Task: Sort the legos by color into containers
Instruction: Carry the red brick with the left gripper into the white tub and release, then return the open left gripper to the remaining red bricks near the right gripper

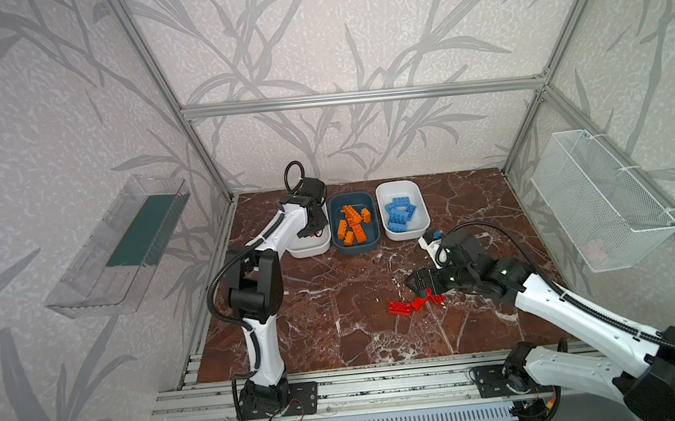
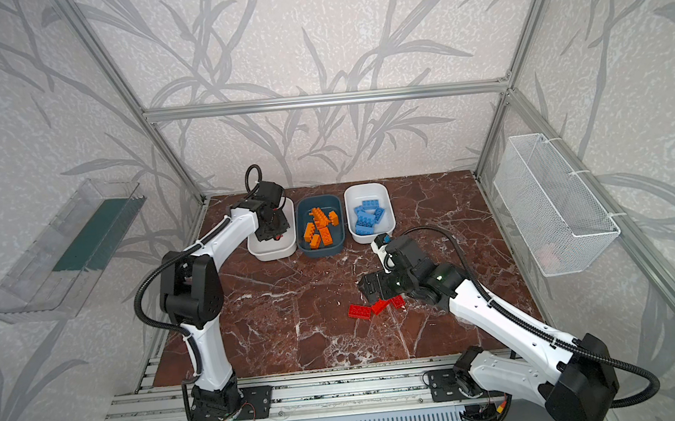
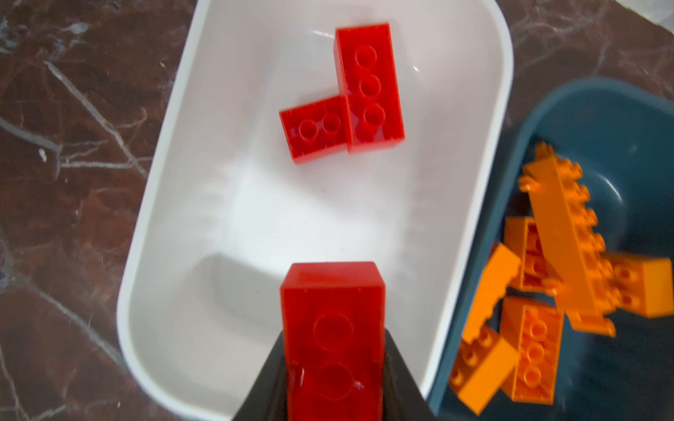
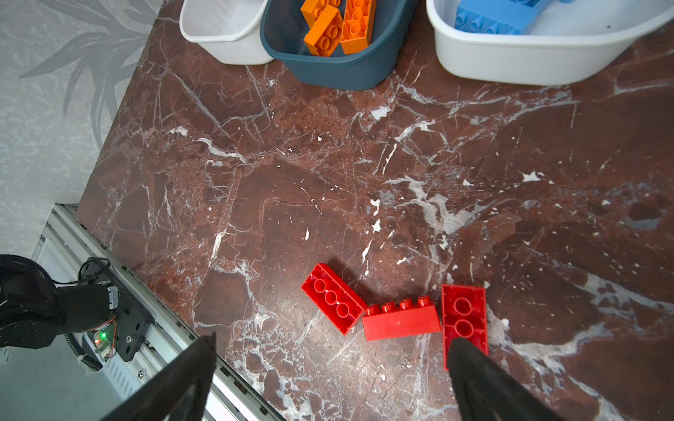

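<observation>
Red rectangular studded plastic brick [image 3: 333,320] sits clamped in the closed left gripper [image 3: 333,382], above the end white rounded plastic tub [image 3: 146,204], which contains two more red bricks [image 3: 368,87]. The right gripper [image 4: 332,346] hangs spread wide over three red bricks [image 4: 401,320] lying on the brown marble tabletop [image 4: 291,164]. Orange bricks [image 1: 352,222] occupy the dark teal tub [image 1: 356,248]; blue bricks [image 1: 401,214] occupy the other white tub [image 1: 406,234].
</observation>
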### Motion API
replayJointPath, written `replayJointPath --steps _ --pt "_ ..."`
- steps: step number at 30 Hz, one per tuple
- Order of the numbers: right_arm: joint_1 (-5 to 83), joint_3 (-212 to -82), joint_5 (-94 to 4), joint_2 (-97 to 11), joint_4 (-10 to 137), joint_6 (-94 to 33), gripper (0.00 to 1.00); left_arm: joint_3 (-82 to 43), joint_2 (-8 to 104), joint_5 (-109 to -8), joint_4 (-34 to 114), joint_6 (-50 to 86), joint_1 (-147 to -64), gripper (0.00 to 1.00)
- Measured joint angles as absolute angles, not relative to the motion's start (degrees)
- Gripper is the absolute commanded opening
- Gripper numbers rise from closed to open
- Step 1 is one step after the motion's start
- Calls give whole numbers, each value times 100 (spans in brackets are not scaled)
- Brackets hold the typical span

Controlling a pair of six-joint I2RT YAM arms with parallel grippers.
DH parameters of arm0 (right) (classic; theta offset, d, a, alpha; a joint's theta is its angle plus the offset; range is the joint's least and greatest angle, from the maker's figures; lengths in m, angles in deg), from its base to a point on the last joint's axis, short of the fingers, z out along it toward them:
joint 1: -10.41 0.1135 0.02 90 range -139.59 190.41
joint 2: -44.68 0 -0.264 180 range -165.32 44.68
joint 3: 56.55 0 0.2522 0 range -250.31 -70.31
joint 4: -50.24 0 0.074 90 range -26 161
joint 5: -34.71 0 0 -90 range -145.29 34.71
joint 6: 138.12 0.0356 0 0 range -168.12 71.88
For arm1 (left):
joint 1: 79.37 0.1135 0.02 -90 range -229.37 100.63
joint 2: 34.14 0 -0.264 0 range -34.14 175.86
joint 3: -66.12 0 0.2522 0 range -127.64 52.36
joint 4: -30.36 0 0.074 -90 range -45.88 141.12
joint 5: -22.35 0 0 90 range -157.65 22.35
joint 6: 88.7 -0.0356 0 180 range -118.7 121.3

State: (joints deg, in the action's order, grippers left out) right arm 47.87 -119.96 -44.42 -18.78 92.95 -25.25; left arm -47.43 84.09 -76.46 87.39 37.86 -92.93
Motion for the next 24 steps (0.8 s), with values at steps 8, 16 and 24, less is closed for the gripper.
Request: replayJointPath --steps 8,16,24 --pt "4404 -11996 -4178 -2284 9048 -2608 99 -5663 9417 -7410 9075 3679 -9103 38" --pt "4308 -11996 -4162 -2444 8996 -2695 99 -5294 9201 -7284 9001 3683 -9134 73" --pt "4308 -11996 -4396 -2273 9188 -2698 99 -3851 7481 -7338 8719 3696 -9678 73"
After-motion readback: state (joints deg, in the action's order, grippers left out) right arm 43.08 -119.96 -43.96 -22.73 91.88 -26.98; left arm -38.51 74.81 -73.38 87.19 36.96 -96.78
